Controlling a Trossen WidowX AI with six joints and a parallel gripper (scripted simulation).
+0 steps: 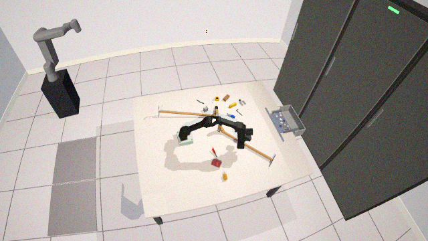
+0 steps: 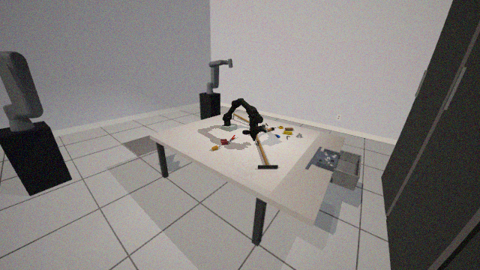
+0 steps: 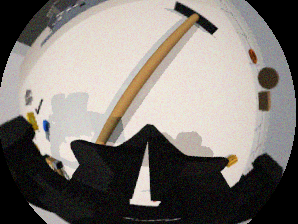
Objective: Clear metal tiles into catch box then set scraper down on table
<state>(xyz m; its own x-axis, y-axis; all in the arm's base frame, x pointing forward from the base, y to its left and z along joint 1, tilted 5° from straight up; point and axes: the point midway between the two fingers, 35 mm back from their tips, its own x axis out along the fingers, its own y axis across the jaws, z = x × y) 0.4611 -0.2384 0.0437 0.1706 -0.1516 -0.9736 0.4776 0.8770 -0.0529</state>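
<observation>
The steel bench plate (image 1: 275,125) (image 2: 316,156) lies at the table's right, with several small pale tiles (image 1: 281,118) (image 2: 331,157) on it. The grey catch box (image 1: 302,130) (image 2: 346,181) is at its far end; its inside is not clear. A scraper (image 1: 257,151) (image 2: 262,151) (image 3: 145,70) with a long wooden handle and dark crosswise blade lies on the table, blade toward the front right. A similar wooden-handled tool (image 1: 184,113) (image 2: 241,118) lies at the back left. My gripper (image 1: 241,147) (image 2: 254,139) (image 3: 149,127) is shut and empty, above the table near the first scraper's handle.
A red block (image 1: 216,163) (image 2: 224,142), a red-handled tool (image 1: 214,151) and an orange item (image 1: 225,176) (image 2: 214,148) lie toward the front. Yellow (image 1: 233,105), blue (image 1: 231,116) and brown (image 1: 226,98) items lie behind the arm. Dark cabinets stand beyond the catch box.
</observation>
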